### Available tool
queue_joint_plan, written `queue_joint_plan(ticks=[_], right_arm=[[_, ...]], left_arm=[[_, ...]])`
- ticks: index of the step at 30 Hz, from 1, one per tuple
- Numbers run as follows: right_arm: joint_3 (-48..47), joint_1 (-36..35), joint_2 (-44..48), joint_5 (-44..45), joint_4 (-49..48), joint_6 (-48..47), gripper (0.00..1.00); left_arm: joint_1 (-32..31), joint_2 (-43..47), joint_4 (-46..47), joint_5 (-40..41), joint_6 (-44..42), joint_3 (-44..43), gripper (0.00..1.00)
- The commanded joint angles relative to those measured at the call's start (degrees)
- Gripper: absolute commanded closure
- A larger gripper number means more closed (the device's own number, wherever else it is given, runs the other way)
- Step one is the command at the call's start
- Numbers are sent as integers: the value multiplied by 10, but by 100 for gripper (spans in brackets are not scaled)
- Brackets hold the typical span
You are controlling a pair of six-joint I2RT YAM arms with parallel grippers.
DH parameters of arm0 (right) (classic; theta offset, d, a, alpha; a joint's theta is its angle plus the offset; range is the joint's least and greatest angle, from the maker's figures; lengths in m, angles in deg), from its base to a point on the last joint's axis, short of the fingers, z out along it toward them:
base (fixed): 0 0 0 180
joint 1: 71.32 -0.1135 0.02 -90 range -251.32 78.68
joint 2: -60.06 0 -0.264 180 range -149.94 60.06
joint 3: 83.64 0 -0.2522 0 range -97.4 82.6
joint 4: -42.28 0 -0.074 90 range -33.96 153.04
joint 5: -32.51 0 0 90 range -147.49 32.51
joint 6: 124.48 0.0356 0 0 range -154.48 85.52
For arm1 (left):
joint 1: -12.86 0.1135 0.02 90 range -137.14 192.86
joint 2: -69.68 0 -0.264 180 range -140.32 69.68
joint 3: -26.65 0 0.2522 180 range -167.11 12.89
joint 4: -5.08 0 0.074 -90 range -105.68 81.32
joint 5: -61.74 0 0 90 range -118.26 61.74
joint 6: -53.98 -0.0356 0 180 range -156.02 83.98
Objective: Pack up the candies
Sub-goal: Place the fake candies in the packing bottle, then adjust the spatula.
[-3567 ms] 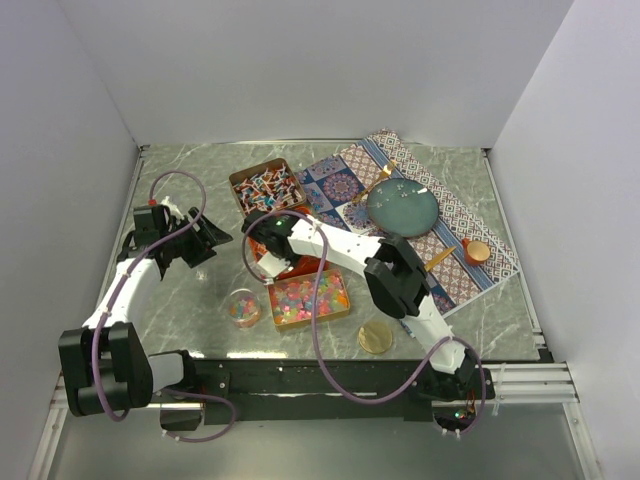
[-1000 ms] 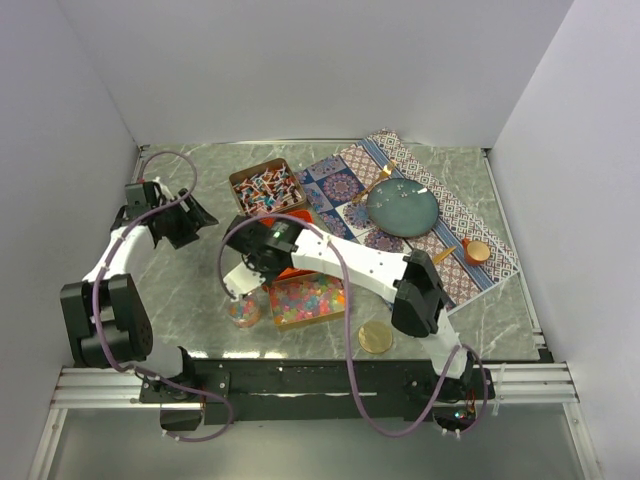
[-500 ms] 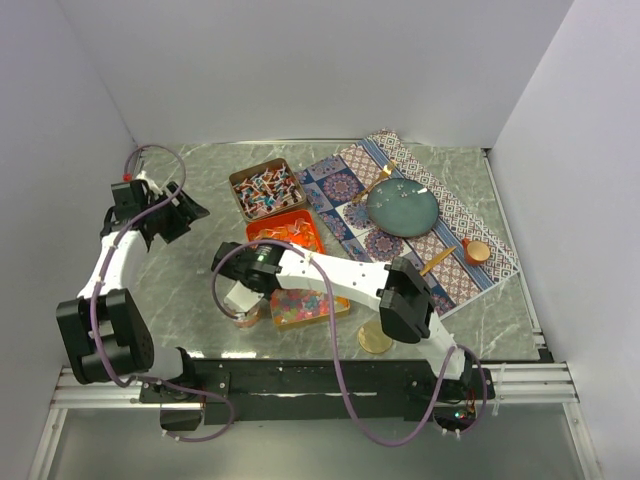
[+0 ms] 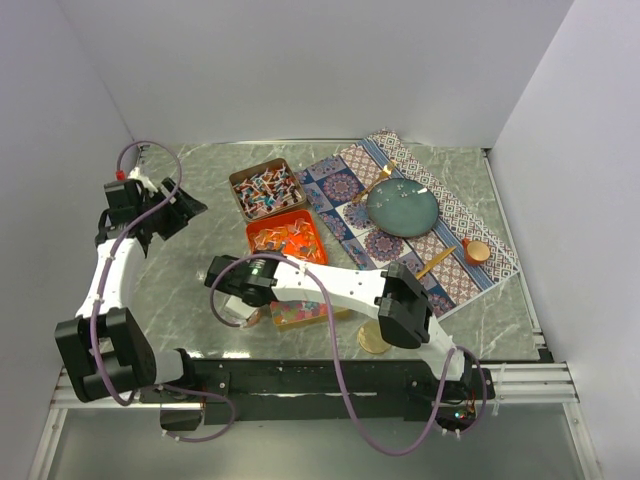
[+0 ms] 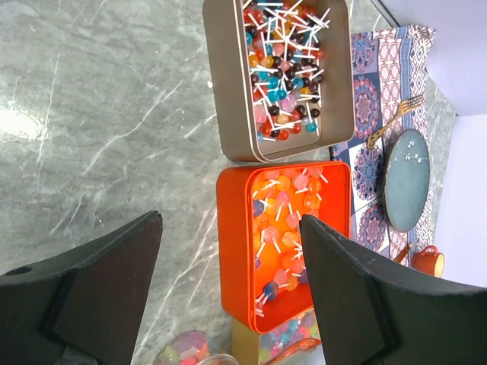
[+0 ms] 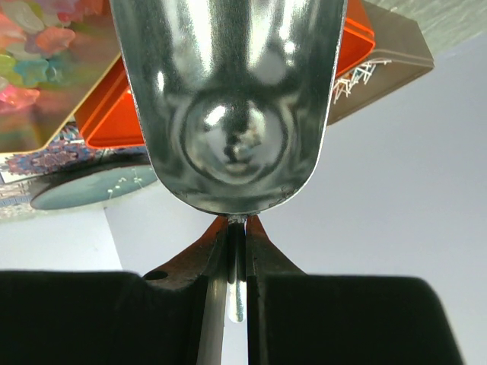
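The candies are multicoloured jellies in a gold tin, largely under my right arm, and some in a small clear jar. Both also show at the bottom of the left wrist view, the jar and the tin. My right gripper is shut on the handle of a metal scoop, held over the jar at the tin's left end. No candy shows on the scoop's shiny face. My left gripper is open and empty at the far left, high above the marble.
An orange tin and a brown tin hold lollipops behind the jellies. A round gold lid lies near the front. A patterned mat carries a blue plate, a fork and an orange cup.
My right arm has swung left and nearer with the scoop, from the orange tin to over the small jar. My left arm has drawn back to the far left.
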Motion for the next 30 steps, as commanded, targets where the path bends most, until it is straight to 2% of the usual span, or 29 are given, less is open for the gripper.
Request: queue_joint_plan(ticks=[1,5,10,12,18,21,24,30], right_arm=[[-7,-5,0,39,0,-11,100],[-40,-3,-3,26,13,6,100],[-186,40,-27,-53,94,79,100],[-209,67,-25,-82,106,120,100],[-139,159,20,-177,42,163,100],[-167,183,8,-211,32,174,100],[-197,192,-9,-232,24,178,100],[-189,193,-1,-262,-22,184,100]], left_arm=[[3,29,19,-12,3,7,20],[3,39,30,-28,-4,25,19],[2,34,38,-62,-25,40,19],[3,30,51,-110,-28,45,18],[0,24,157,-319,16,85,18],[-9,1,169,-349,18,76,18],[-27,-36,137,-359,1,48,18],[-57,-100,118,-331,3,-2,18]])
